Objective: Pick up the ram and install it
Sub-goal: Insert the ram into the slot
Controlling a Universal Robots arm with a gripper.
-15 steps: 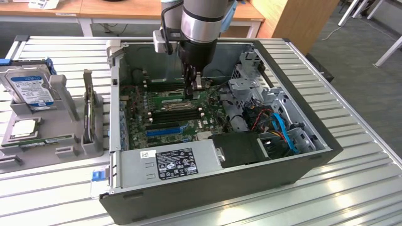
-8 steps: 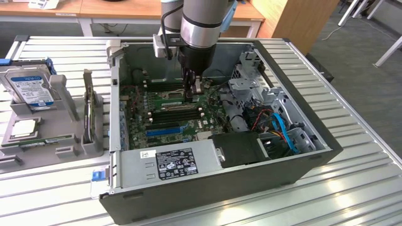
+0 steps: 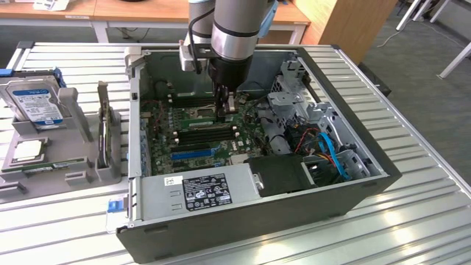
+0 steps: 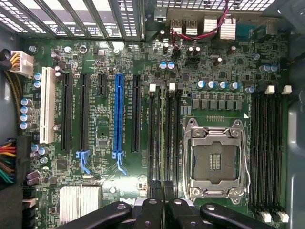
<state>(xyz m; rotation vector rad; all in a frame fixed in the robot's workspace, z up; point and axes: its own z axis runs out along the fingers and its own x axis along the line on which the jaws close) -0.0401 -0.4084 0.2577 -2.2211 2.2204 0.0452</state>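
Observation:
The ram (image 4: 164, 136) is a thin green stick seen edge-on, held in my gripper above the bank of black memory slots (image 4: 153, 138) beside the empty processor socket (image 4: 214, 162). My gripper (image 4: 164, 202) is closed on the stick, its two black fingers (image 4: 151, 212) pressed together with the ram's edge running in between them. In the exterior view the gripper (image 3: 228, 110) reaches straight down into the open computer case (image 3: 346, 182), its tips at the motherboard's (image 3: 165, 138) memory slots.
A second bank of memory slots (image 4: 267, 148) lies past the socket. Blue cables (image 3: 335, 157) and a drive cage (image 3: 294, 99) crowd the case's side toward the exterior view's right. A grey fixture (image 3: 70, 138) outside holds a blue-labelled hard drive (image 3: 33, 102) and a square processor (image 3: 28, 150).

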